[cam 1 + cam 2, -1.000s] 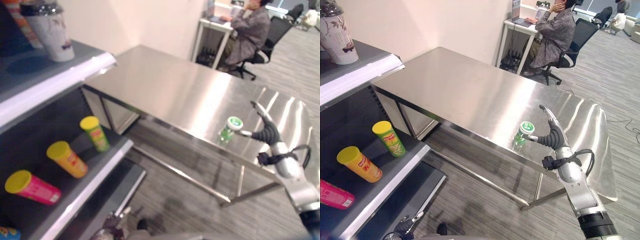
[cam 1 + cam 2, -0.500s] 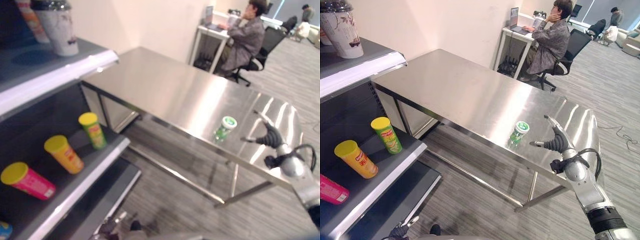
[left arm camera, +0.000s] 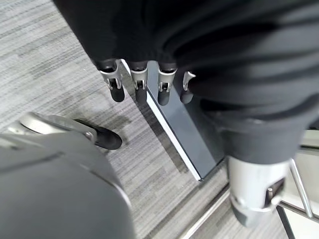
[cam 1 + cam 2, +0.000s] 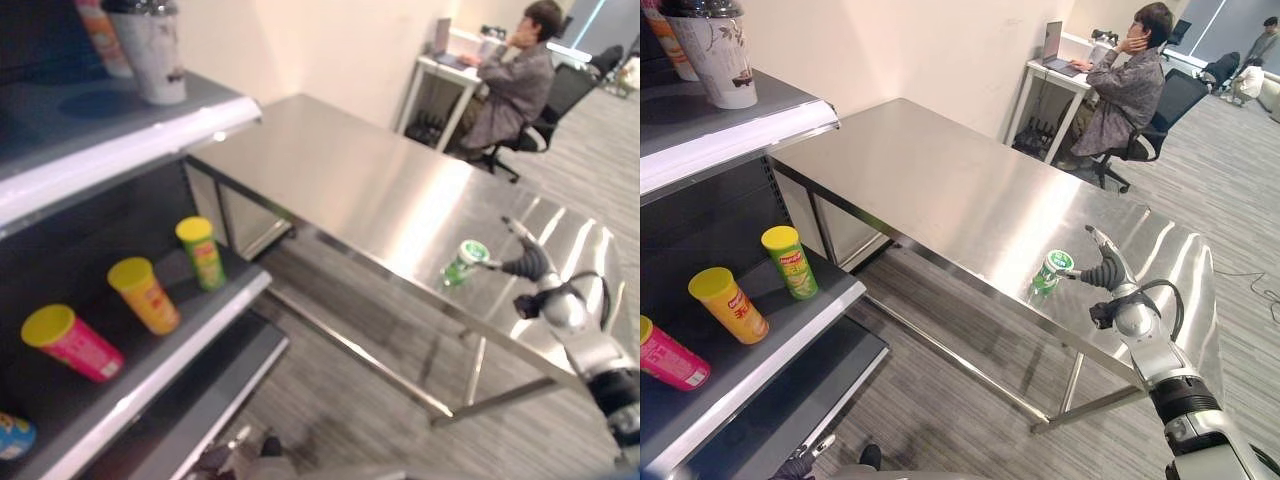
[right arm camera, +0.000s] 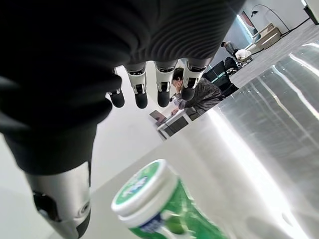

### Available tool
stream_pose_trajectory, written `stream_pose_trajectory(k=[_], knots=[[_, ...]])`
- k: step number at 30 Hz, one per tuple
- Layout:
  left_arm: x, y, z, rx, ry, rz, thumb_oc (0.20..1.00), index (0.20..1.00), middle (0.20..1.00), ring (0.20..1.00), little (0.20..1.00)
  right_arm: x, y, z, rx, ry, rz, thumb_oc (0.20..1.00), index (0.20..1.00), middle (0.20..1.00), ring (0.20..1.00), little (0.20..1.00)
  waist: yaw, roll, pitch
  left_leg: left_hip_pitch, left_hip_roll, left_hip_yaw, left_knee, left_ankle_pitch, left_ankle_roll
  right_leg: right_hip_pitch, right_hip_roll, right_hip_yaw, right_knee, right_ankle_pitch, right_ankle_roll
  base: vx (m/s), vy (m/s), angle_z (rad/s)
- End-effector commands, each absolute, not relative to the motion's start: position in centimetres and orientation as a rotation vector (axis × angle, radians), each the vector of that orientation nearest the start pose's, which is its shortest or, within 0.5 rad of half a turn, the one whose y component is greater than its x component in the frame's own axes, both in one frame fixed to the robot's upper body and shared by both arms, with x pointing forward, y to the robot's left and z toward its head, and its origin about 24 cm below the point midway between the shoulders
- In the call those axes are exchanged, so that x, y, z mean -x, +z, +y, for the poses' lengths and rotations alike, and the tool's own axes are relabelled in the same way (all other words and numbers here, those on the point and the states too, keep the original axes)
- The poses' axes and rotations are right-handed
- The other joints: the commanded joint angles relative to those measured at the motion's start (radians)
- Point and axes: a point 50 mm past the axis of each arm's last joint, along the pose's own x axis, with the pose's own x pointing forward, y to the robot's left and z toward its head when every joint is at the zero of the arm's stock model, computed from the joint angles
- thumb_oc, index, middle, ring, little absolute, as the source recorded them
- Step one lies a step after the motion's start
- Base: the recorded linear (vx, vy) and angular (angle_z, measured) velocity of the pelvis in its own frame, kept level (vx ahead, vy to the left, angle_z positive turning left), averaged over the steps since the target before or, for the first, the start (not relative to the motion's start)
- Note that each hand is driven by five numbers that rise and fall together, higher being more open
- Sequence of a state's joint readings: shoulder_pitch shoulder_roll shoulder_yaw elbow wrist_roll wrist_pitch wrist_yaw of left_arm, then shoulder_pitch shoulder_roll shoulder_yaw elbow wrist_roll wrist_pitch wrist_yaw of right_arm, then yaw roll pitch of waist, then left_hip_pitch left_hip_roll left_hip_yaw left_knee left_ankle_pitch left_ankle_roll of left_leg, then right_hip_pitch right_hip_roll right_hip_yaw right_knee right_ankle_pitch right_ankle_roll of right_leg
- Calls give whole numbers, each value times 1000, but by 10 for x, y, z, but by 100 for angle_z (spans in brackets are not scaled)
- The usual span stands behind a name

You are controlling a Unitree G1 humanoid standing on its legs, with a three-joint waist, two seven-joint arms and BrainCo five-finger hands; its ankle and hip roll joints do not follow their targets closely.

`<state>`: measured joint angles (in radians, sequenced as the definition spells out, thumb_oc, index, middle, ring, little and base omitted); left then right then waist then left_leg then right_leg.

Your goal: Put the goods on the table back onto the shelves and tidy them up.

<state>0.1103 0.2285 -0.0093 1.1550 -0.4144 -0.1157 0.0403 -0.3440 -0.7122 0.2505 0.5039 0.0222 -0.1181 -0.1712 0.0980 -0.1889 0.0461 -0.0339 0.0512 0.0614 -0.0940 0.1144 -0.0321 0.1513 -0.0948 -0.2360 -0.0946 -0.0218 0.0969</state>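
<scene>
A green bottle (image 4: 1051, 272) with a white-and-green cap stands upright on the steel table (image 4: 930, 190), close to the tabletop's near edge and toward its right end. The right hand (image 4: 1102, 268) hovers just right of the bottle with straight, spread fingers (image 5: 137, 87); the thumb reaches toward the cap and the fingers rise above and behind it. In the right wrist view the bottle sits between thumb and fingers, with none of them closed on it. The left hand (image 3: 149, 79) hangs low over the floor by the shelf's base, fingers straight and relaxed, holding nothing. On the shelf (image 4: 780, 345) stand a green can (image 4: 790, 262), a yellow can (image 4: 728, 305) and a pink can (image 4: 670, 357); a white cup (image 4: 715, 50) sits on the upper board. A person (image 4: 1125, 90) sits at a desk beyond the table.
</scene>
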Motion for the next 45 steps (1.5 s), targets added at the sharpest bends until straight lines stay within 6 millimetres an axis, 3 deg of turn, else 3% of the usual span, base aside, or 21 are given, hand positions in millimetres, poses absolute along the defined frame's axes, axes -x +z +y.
stream_pose_trajectory(k=[1, 25, 39, 40, 41, 42, 45], knots=[[-78, -163, 221, 117, 344, 1099, 1000, 1000, 1000, 1000, 1000, -330, 115, -280, 734, -160, -88, 1000, 1000, 1000, 1000, 1000, 44, 27, 2, 98, 58, -31, 7, -142, -41, -47, -36, -22, 28, 25, 35, 13, 1, 4], [-78, -163, 222, 140, 355, 1093, 1000, 1000, 1000, 1000, 1000, -337, 74, -273, 722, -100, 111, 1000, 1000, 1000, 1000, 1000, 58, 27, 21, 80, 50, -66, 7, -142, -42, -46, -40, -57, 26, 20, 34, 9, -1, 4], [-75, -163, 224, 132, 371, 1101, 1000, 1000, 1000, 1000, 1000, -337, 77, -273, 673, -178, 70, 1000, 1000, 1000, 1000, 1000, 68, 30, 27, 77, 49, -74, 7, -145, -43, -41, -40, -69, 18, 17, 32, 7, 0, 2], [-74, -163, 224, 130, 372, 1102, 1000, 1000, 1000, 1000, 1000, -337, 77, -272, 671, -179, 69, 896, 896, 896, 896, 896, 68, 30, 27, 77, 48, -75, 7, -146, -43, -40, -40, -69, 18, 17, 32, 0, 0, 0], [-74, -163, 224, 129, 372, 1103, 1000, 1000, 1000, 1000, 1000, -337, 76, -272, 668, -182, 72, 416, 416, 416, 416, 416, 69, 30, 27, 76, 48, -75, 7, -146, -43, -40, -40, -70, 17, 17, 32, 0, 0, 0], [-73, -163, 224, 128, 373, 1105, 1000, 1000, 1000, 1000, 1000, -337, 74, -272, 663, -188, 79, 200, 200, 200, 200, 200, 70, 31, 27, 76, 48, -77, 7, -146, -42, -40, -40, -70, 17, 17, 32, 0, 0, 0], [-74, -163, 224, 123, 367, 1104, 1000, 1000, 1000, 1000, 1000, -335, 70, -272, 655, -195, 87, 200, 200, 200, 200, 200, 71, 32, 28, 75, 48, -79, 7, -146, -42, -40, -40, -73, 18, 16, 32, 0, 0, 0]])
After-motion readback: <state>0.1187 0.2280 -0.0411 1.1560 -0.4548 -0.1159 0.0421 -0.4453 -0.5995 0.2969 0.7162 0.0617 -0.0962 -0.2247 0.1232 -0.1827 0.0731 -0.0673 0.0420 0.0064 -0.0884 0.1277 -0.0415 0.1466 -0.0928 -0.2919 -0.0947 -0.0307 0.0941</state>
